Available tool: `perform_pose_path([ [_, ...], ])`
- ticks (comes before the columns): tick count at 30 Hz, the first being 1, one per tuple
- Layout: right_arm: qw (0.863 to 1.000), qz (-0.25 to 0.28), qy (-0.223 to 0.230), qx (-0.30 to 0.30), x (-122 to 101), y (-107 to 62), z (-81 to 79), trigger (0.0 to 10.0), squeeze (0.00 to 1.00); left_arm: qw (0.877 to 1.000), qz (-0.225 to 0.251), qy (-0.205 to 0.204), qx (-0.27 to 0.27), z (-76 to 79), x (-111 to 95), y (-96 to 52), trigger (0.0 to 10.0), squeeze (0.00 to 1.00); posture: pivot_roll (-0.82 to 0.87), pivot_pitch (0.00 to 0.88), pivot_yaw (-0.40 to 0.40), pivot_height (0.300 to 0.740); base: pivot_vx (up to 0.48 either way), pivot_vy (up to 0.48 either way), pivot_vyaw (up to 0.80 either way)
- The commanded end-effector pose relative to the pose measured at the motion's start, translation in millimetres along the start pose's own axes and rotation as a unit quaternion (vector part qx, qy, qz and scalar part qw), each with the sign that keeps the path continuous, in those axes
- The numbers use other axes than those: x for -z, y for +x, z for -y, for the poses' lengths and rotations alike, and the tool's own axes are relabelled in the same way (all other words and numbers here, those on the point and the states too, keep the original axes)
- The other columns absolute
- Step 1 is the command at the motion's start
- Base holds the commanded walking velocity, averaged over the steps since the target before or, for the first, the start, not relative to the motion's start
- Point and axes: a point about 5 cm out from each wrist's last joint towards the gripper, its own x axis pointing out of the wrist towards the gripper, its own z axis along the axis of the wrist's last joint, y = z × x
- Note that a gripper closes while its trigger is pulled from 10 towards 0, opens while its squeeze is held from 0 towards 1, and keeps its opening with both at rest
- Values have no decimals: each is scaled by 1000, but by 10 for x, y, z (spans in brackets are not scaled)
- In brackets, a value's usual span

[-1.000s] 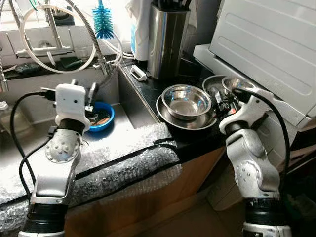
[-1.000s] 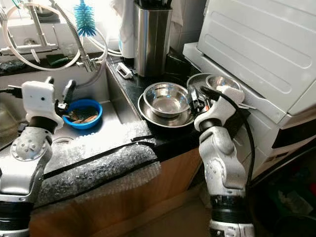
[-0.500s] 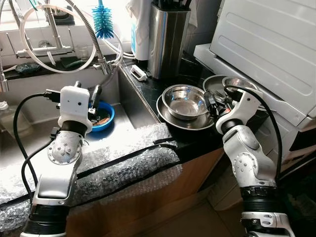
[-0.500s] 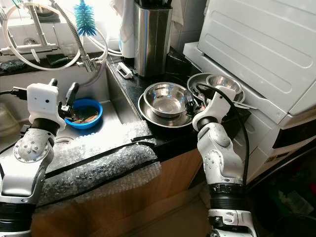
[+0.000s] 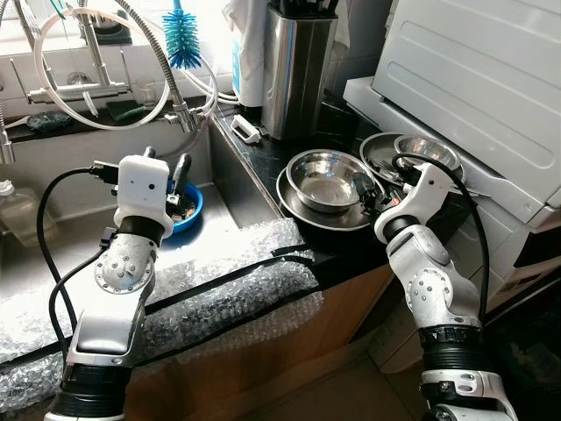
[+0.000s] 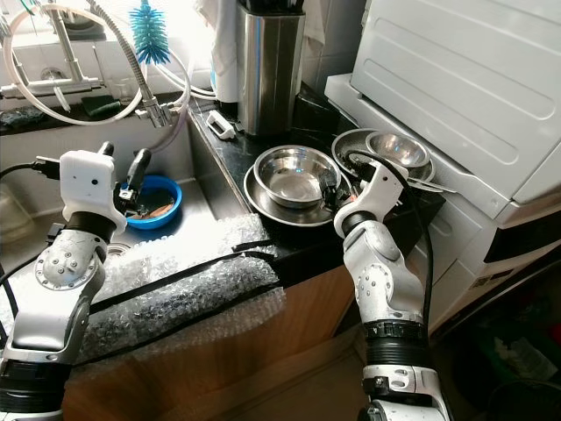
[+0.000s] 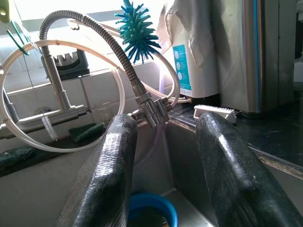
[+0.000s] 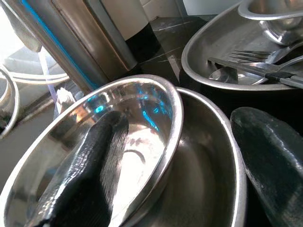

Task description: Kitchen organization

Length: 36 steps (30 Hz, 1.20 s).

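Steel bowls stacked on black countertop, right of sink: smaller round stainless steel bowl (image 5: pixel 329 180) nested inside wider shallow stainless steel bowl (image 5: pixel 308 211). Right gripper (image 8: pixel 180 165) at the stack's near right edge, fingers spread. Right wrist view: one black finger (image 8: pixel 90 165) lies inside the smaller bowl, the other outside the wide bowl's rim, so both rims sit between the fingers; not clamped on either. Behind the stack, a stainless steel tray (image 8: pixel 213 52) holding a fork, other cutlery and a small steel bowl (image 5: pixel 427 153).

Left gripper (image 7: pixel 163 170) raised over the steel sink (image 5: pixel 219 230), fingers apart, gripping nothing. Round blue plastic bowl (image 6: pixel 159 200) with scraps in it sits in the basin, below and just beyond the fingertips. Coiled spring faucet (image 7: pixel 85 28) and teal bristle bottle brush (image 7: pixel 137 30) further back. Bubble wrap (image 5: pixel 219 303) draped over the counter's front edge.
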Motion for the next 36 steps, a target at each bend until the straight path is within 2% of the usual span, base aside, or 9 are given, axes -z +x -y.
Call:
perform_pose_path([
  [1,1000,-5,9,-17,-4,31,-76,10000,0,1000,16,-7,-1,1,-95,1,10000,0,-32,0,-79,740,0,0,0],
  [12,998,36,-29,-37,-226,52,-156,10000,0,998,16,-57,-19,-35,-133,42,10000,0,-31,0,-83,740,0,0,0],
  [19,999,32,-25,-28,-229,67,-132,10000,0,998,15,-58,-17,-31,-137,46,10000,0,-31,0,-84,740,0,0,0],
  [21,999,22,-29,-24,-209,75,-121,10000,0,999,15,-47,-12,-27,-136,46,10000,0,-33,0,-84,740,0,0,0],
  [36,998,-16,-38,-50,-100,95,-194,10000,0,999,18,-40,-8,-3,-148,39,10000,0,-29,0,-86,740,0,0,0],
])
